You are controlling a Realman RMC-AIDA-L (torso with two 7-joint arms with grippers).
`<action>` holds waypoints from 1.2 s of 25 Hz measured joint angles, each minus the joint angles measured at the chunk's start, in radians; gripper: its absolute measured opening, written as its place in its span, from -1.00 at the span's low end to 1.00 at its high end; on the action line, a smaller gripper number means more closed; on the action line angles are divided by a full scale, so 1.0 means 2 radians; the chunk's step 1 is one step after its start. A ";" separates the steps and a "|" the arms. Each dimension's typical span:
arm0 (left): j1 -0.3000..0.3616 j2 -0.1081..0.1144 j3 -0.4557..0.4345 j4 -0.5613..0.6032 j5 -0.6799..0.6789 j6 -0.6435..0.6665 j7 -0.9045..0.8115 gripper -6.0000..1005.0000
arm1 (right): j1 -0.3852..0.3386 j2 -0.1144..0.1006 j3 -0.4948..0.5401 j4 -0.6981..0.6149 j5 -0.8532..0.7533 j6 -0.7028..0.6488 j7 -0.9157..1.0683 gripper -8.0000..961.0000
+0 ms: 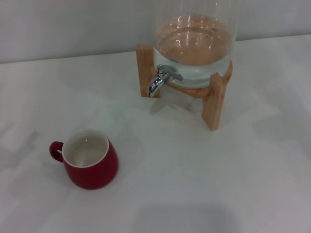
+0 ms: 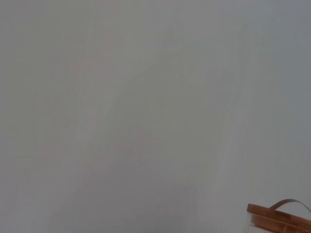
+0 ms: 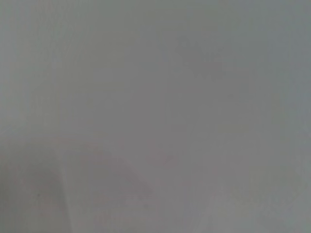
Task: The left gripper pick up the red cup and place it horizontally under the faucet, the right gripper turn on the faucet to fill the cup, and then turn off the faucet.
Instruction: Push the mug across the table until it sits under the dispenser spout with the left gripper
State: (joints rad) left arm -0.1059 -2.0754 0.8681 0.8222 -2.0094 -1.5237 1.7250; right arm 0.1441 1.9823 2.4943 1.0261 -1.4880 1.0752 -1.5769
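A: Head view first. The red cup (image 1: 89, 159) stands upright on the white table (image 1: 204, 184), toward the robot's left, its loop handle pointing left, well apart from the faucet (image 1: 160, 80). The chrome tap sits on a glass dispenser (image 1: 194, 46) part-filled with water, carried by a wooden stand (image 1: 214, 99).

B: Any arm there?

A: None. Neither the left gripper nor the right gripper shows, so I cannot tell how either pair of jaws stands.

B: So the step in hand?

A: Judging by the layout, the pickup has not begun. To do it well, I'd bring the left gripper in from the cup's left, pinch the rim or wall away from the small handle, and lift straight before carrying it under the spout. The glazed wall looks slippery, so a centred grip matters.

B: Left wrist view?

A: Mostly bare pale surface, with a corner of the dispenser's wooden lid (image 2: 279, 218) at one edge. No fingers visible, no cup.

B: Right wrist view?

A: Plain grey surface only. That arm's pose cannot be read; it appears parked out of sight.
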 joint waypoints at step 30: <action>-0.002 -0.002 0.005 0.004 0.035 0.005 0.077 0.75 | 0.005 0.000 0.002 0.000 0.000 -0.007 0.000 0.50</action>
State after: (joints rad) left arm -0.1103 -2.0800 0.8784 0.8308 -1.9402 -1.5134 1.8788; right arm 0.1548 1.9821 2.4992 1.0262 -1.4879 1.0613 -1.5779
